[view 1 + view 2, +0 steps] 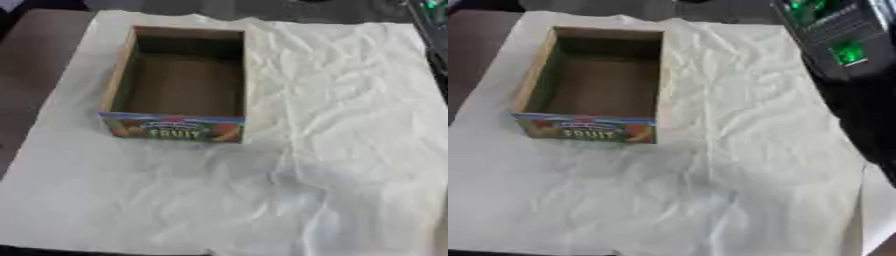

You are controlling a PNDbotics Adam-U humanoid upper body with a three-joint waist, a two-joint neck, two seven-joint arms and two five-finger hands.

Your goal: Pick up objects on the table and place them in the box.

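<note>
A: What occupies the near part of the scene?

B: A white cloth point(332, 165), heavily creased. It covers most of the table point(39, 55), and its near half carries nothing that can be made out. A shadow falls across its near middle and right area.

A: Where does the box stand?

B: The box point(120, 75) stands on the cloth, left of centre and toward the far side. It is an open cardboard tray, upright, with its long axis running near to far. The near wall bears a coloured label point(175, 129) reading "FRUIT" in yellow letters, with a blue band above. The inside is plain brown card, and its floor appears bare.

A: Are any loose objects visible on the cloth?

B: None can be distinguished, either beside the box or within it.

A: What lies beyond the cloth?

B: At far left the brown table shows bare beside the cloth's edge. At far right, in the right eye view, a dark robot hand with green lit patches hovers above the cloth's edge, well apart from the box.

A: What is the state of the fingers?

B: They are out of sight in both views, so their state cannot be told.
</note>
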